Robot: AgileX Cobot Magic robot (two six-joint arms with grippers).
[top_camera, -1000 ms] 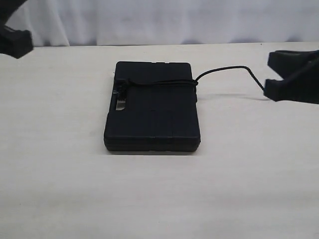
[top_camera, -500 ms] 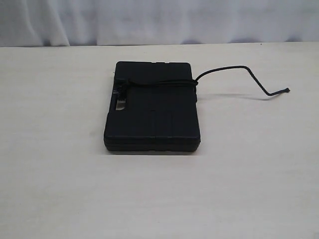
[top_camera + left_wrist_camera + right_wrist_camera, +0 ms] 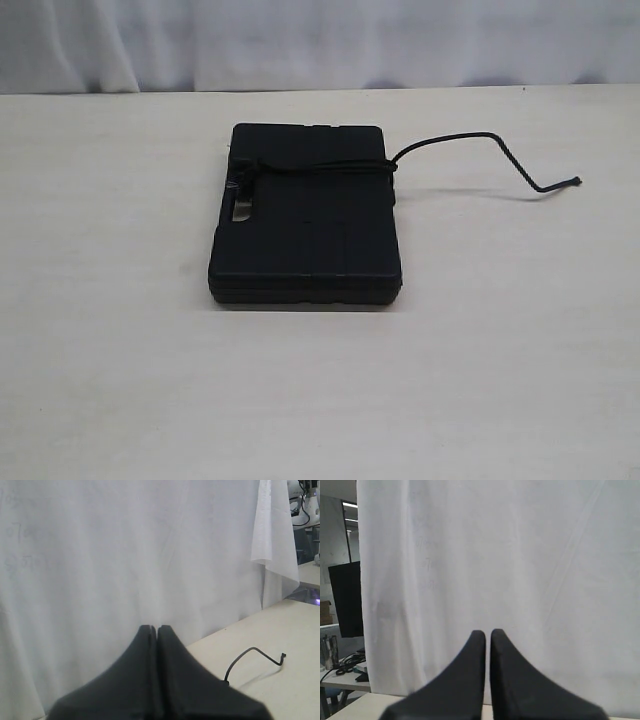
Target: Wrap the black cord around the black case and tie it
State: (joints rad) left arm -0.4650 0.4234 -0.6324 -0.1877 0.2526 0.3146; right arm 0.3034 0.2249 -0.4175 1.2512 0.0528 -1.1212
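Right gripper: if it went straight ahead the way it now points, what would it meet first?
The right gripper, jaws shut and empty, points at the white curtain. Nothing shows between them, so the curtain would probably come first; how far off it hangs cannot be told.

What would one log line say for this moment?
black cord: wrapped across black case | free end: trailing right | jaws: both shut, empty

The long thin black braided cord (image 3: 460, 136) passes unseen beneath the flat matte black plastic case (image 3: 305, 240). Knot structure: too small to resolve. Left wrist view: the black left gripper (image 3: 157, 629) masks the cord's remaining run.
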